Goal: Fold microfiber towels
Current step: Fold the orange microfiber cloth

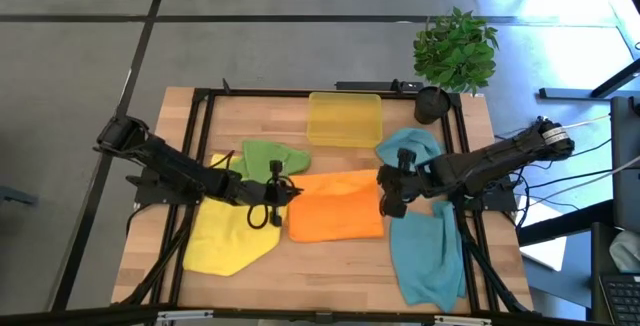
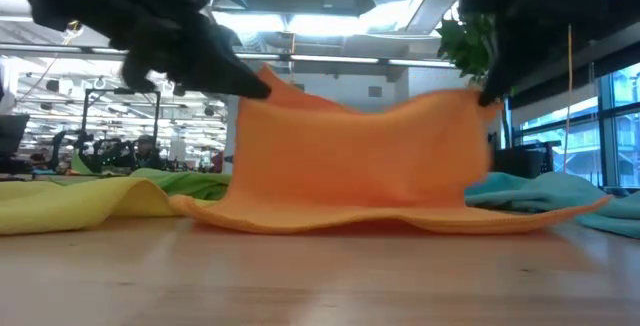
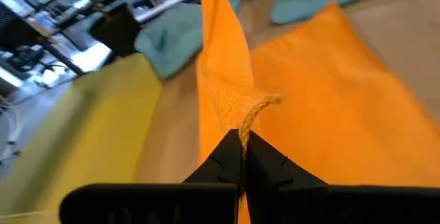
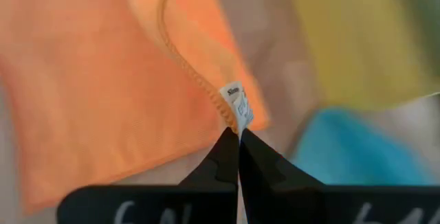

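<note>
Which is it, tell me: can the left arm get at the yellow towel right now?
Probably not yet. The left gripper is shut on a corner of the orange towel, lifted together with the right gripper. The yellow towel lies uncovered just beside it, so after letting go the path looks free.

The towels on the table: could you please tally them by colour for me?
Yellow towel: 1
Green towel: 1
Orange towel: 1
Teal-blue towels: 2
Total: 5

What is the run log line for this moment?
left gripper: shut on orange towel | right gripper: shut on orange towel | towel edge lifted
</note>
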